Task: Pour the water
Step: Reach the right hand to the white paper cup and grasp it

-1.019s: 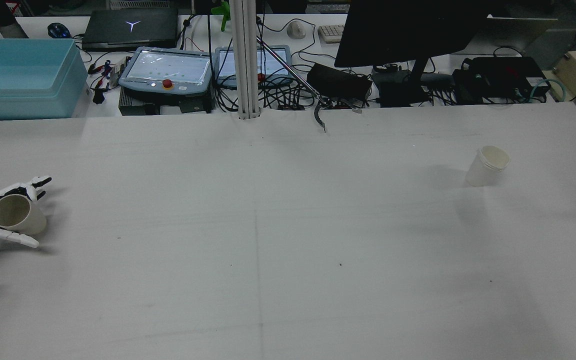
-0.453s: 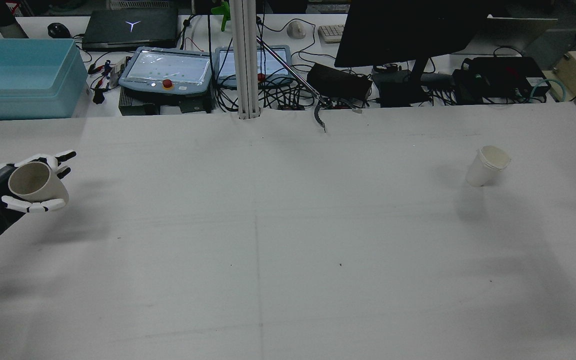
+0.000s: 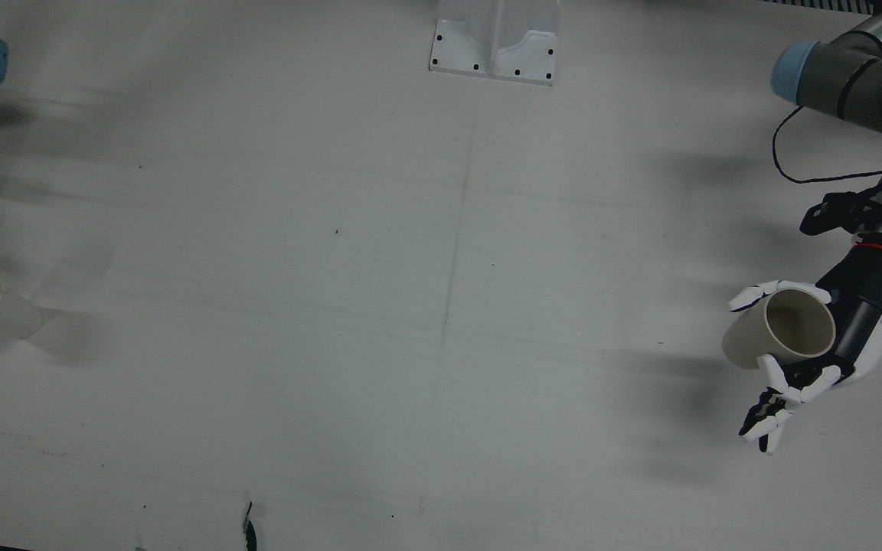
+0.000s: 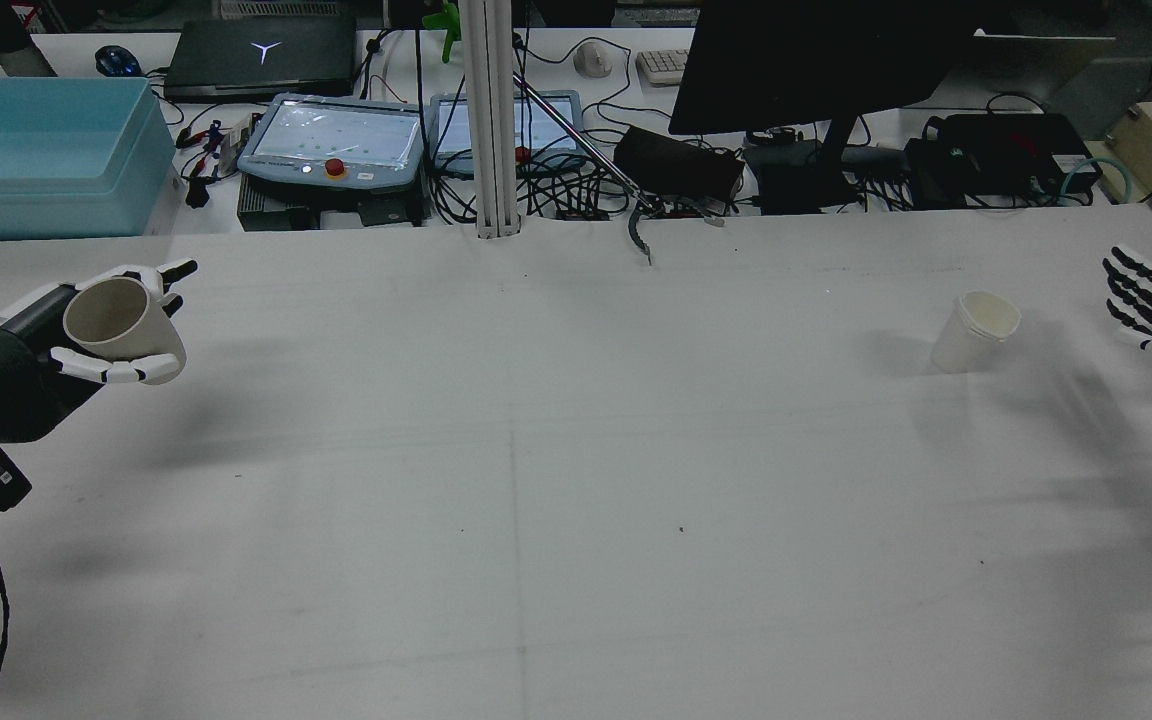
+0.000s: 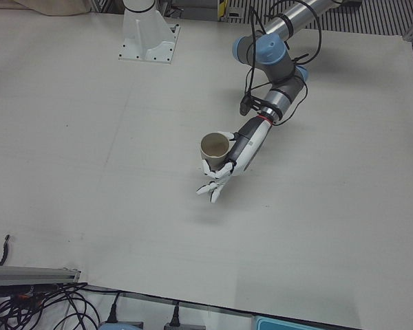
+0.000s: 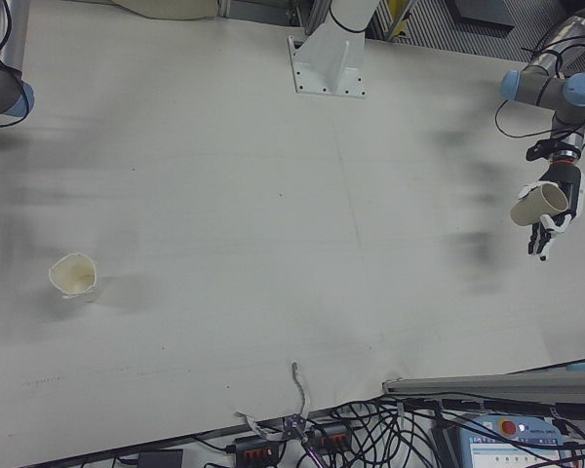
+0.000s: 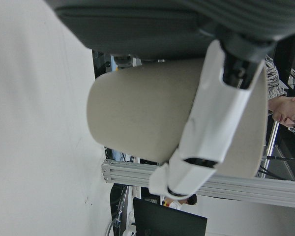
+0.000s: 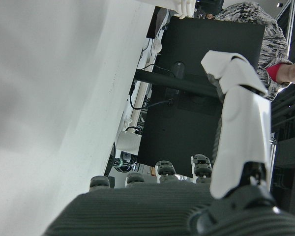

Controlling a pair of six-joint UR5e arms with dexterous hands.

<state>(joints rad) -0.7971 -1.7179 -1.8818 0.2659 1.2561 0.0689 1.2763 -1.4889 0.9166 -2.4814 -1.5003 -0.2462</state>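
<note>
The broad white table [image 4: 576, 500] carries one white paper cup [image 4: 976, 330] standing upright near its right side, apart from both arms. The black-and-white left hand [image 4: 86, 345] is raised above the table's left edge with its fingers wrapped around a beige paper cup [image 4: 121, 318], mouth tilted upward. The right hand [image 4: 1151, 305] hovers just right of the standing cup, fingers spread and holding nothing.

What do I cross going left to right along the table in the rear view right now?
Left robot hand gripping a paper cup → bare white table → a second paper cup standing free → right robot hand, fingers spread and holding nothing.
</note>
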